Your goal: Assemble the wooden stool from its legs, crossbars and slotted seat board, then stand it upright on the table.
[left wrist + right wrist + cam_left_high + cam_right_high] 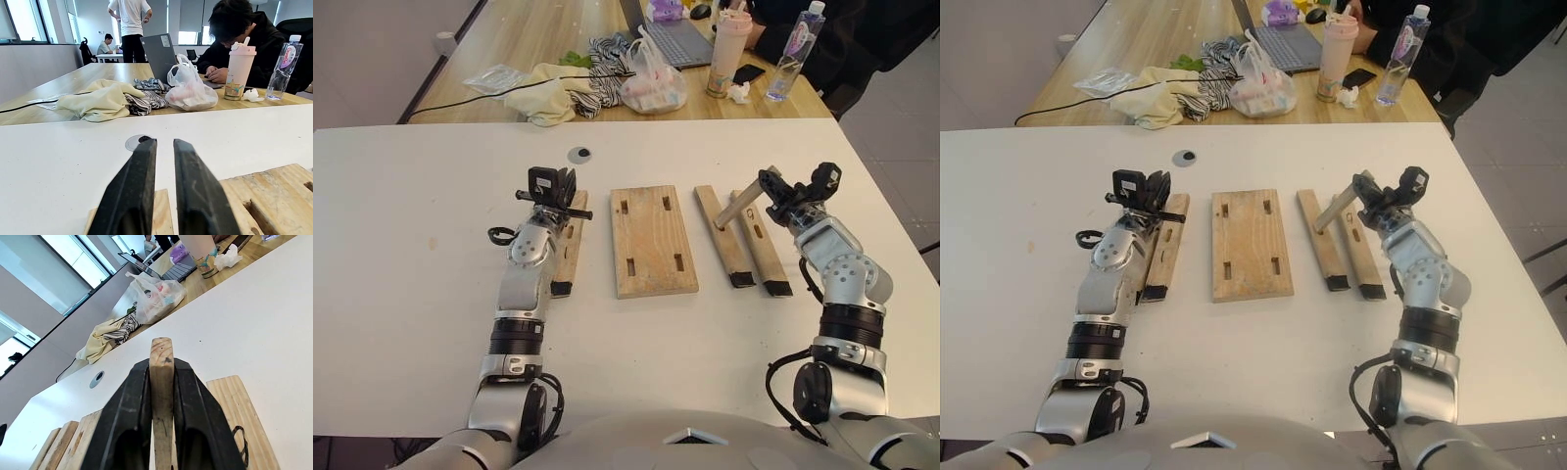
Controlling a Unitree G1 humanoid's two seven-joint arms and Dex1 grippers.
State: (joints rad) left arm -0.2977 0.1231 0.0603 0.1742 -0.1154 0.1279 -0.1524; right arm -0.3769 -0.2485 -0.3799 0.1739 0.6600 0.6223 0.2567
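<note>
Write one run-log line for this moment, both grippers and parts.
right gripper: shut on crossbar over two legs | left gripper: nearly shut over left leg | seat board: flat, untouched

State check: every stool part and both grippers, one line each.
seat board: flat on the table, four slots empty
inner right leg: lying flat
outer right leg: lying flat
left leg: lying flat, not gripped
left gripper: narrowly open, empty, over the left leg
right gripper: shut on the crossbar
crossbar: tilted, low end at the inner right leg
</note>
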